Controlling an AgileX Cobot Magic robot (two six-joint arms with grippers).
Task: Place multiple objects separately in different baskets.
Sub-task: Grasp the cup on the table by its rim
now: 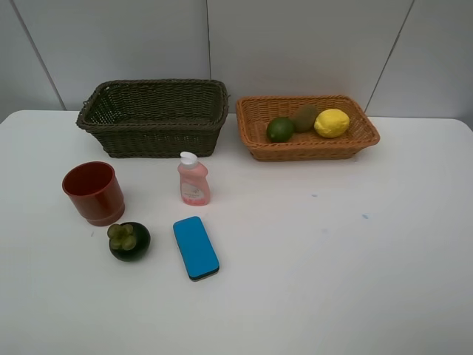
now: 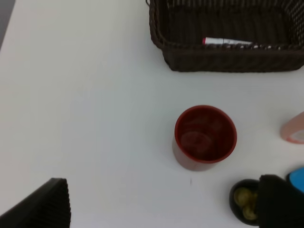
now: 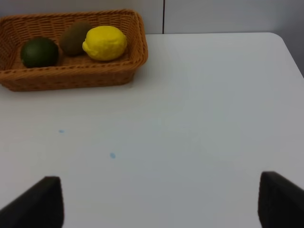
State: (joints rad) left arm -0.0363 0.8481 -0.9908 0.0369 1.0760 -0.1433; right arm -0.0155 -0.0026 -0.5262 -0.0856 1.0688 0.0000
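White tabletop (image 1: 332,259) fills my high camera, with a grey panelled wall (image 1: 295,44) behind it. At the back stand the dark olive-brown basket (image 1: 151,140) on the left and, just beside it, the shallower light orange basket (image 1: 307,151). The orange one holds the green lime (image 1: 280,129), brown kiwi (image 1: 304,117) and yellow lemon (image 1: 332,123), bunched together. On the table in front of the dark basket I see the red cup (image 1: 93,192) upright and the pink bottle (image 1: 194,181) standing to its right, white cap up. The dark mangosteen (image 1: 129,241) sits just in front of the cup, and the blue flat block (image 1: 196,247) lies beside the mangosteen, near the bottle.

On the left wrist feed, the left gripper (image 2: 164,190) has its fingers spread wide above the table. The cup sits ahead of them, mouth up, and one finger partly covers the mangosteen. A white marker (image 2: 228,42) lies inside the dark basket, along its near wall.

On the right wrist feed, the right gripper (image 3: 160,179) also has its fingers wide apart over the table. The orange basket with its three fruits is well apart from it.
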